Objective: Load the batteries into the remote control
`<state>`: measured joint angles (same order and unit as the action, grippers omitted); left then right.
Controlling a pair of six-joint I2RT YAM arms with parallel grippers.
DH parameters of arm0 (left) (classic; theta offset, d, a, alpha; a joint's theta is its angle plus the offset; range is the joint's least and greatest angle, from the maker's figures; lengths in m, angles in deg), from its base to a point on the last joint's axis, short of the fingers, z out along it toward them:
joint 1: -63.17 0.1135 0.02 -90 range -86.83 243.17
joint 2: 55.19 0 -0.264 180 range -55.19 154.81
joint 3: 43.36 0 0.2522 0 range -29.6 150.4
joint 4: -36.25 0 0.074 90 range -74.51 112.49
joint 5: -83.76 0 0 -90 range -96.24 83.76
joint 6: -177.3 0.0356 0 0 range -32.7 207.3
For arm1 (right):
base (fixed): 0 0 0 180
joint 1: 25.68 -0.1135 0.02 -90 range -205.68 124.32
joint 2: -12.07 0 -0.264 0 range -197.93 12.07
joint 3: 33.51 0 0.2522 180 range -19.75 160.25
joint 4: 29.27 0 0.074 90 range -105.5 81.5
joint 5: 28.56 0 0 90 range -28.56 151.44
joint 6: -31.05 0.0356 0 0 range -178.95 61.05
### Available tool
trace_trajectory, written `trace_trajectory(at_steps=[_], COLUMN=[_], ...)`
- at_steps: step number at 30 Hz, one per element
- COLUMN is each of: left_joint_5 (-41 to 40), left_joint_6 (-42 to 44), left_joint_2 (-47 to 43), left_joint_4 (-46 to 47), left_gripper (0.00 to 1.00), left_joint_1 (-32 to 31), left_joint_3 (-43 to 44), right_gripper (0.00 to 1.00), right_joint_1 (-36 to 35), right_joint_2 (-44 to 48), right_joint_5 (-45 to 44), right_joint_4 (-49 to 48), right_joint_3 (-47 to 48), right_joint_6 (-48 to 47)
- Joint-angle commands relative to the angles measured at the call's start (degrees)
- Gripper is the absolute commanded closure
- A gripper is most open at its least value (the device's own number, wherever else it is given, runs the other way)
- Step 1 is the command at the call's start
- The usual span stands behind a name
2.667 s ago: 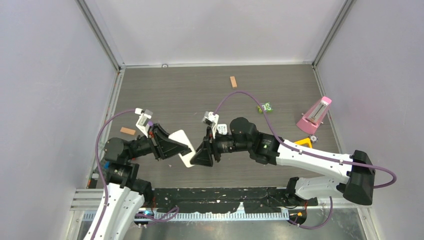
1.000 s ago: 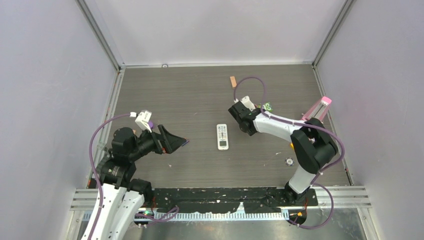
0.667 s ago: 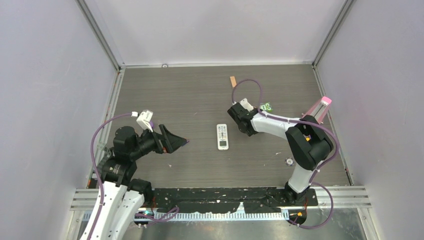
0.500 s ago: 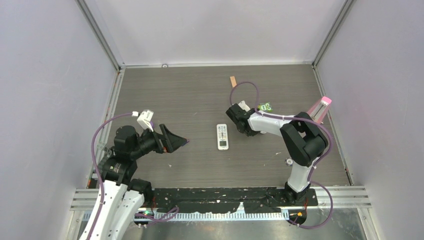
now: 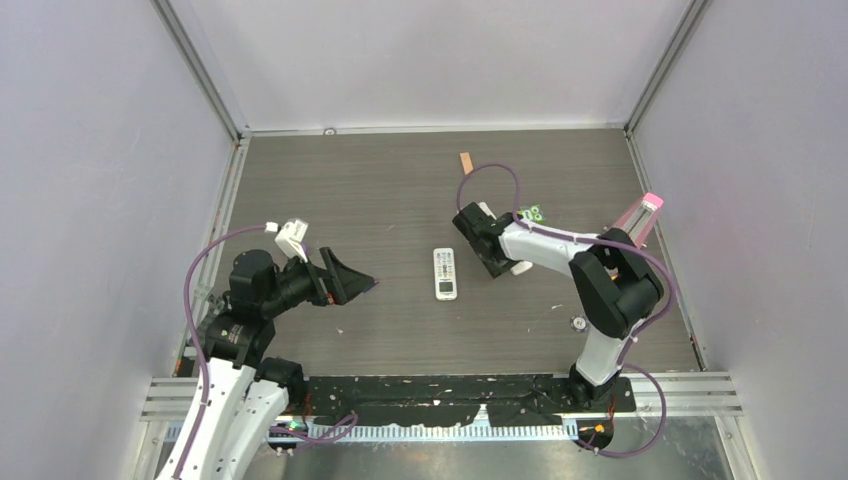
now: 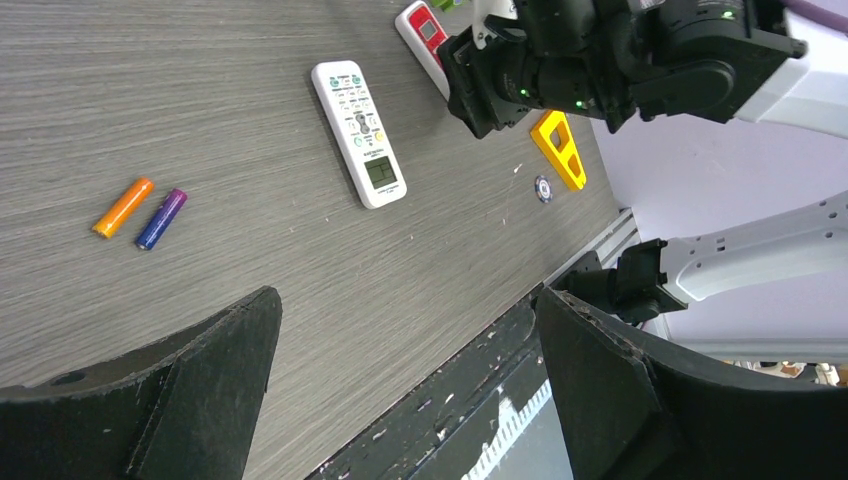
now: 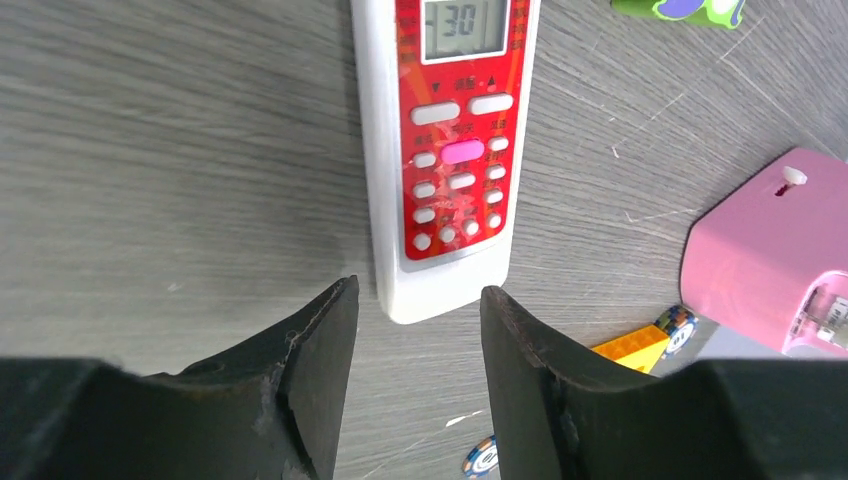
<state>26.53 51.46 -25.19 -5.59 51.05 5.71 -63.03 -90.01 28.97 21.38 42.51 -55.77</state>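
The white remote control (image 5: pixel 445 273) (image 6: pixel 359 132) lies face up in the middle of the table. The batteries, one orange (image 6: pixel 123 207) and one dark purple (image 6: pixel 161 218), lie side by side on the table to its left. My left gripper (image 5: pixel 355 283) (image 6: pixel 408 300) hovers wide open and empty near them. My right gripper (image 5: pixel 500 262) (image 7: pixel 418 292) is open. Its tips straddle the near end of a red-faced remote (image 7: pixel 445 150), with a gap on the left side only.
A tan wooden block (image 5: pixel 466 163) lies at the back. A green item (image 5: pixel 533 213) and a pink device (image 5: pixel 640 225) (image 7: pixel 780 260) sit on the right. A yellow piece (image 6: pixel 558 150) and a chip (image 5: pixel 578 322) lie near the right arm's base.
My right gripper's jaws are about as far apart as before, but it has moved a long way across and down to the red-faced remote. The left arm has moved lower.
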Motion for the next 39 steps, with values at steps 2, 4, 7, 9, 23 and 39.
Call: trace_trajectory(at_steps=[2, 4, 7, 9, 23, 39], left_joint_5=[0.3, 0.0, -1.3, -2.2, -4.7, -4.9], left_joint_6=[0.1, 0.0, 0.0, -0.1, -0.2, 0.1], left_joint_2=[0.0, -0.1, -0.5, -0.9, -3.9, -4.8], left_joint_4=[1.7, 1.4, 1.2, 1.1, -1.4, -2.1], left_gripper=[0.01, 0.0, 0.0, 0.0, 0.0, 0.0], left_joint_1=[-0.2, -0.2, -0.3, -0.2, -0.2, -0.2], left_joint_3=[-0.2, -0.2, -0.3, -0.3, 0.0, -1.1], right_gripper=[0.45, 0.44, 0.43, 0.42, 0.15, 0.36], right_joint_1=[-0.1, -0.2, -0.3, -0.7, -11.4, -14.0], right_joint_2=[7.8, 9.8, 11.6, 13.7, 11.3, 3.4], right_joint_5=[8.0, 10.4, 16.1, 19.7, 20.3, 18.4], right_joint_4=[2.5, 2.6, 1.2, -2.8, -17.8, -13.2], right_joint_3=[3.0, 2.8, 2.9, 1.1, -4.4, -1.0], right_joint_6=[1.4, 3.2, 9.8, 14.7, 32.2, 29.6])
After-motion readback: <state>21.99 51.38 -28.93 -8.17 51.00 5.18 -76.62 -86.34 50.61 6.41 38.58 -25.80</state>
